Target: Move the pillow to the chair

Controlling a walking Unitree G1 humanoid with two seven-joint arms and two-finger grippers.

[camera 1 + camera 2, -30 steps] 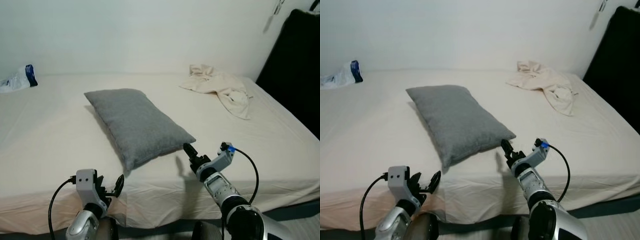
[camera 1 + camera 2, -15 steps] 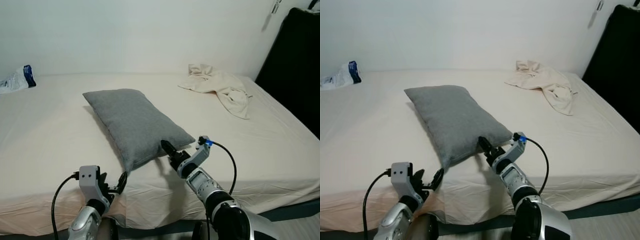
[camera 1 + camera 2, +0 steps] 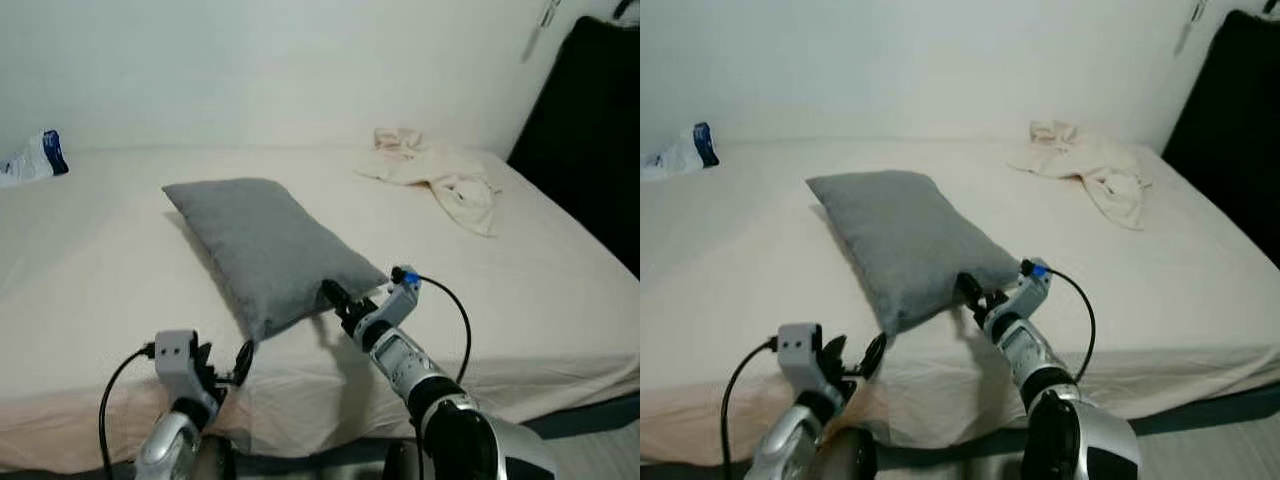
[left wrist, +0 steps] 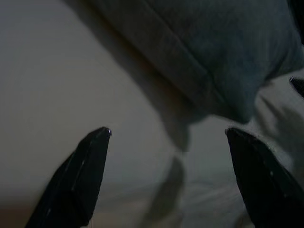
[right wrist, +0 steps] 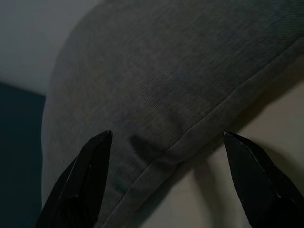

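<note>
A grey pillow lies slantwise on the cream bed, its near end towards me. My right gripper is at the pillow's near right edge, fingers open on either side of the seam with nothing held. My left gripper hovers low at the bed's front edge, just short of the pillow's near corner. Its fingers are spread open over the sheet.
A crumpled cream cloth lies at the bed's far right. A white and blue bag sits at the far left by the wall. A dark upright object stands to the right of the bed.
My right gripper has swung left from the open sheet to the pillow's near right edge. The left gripper has stayed low at the bed's front edge.
</note>
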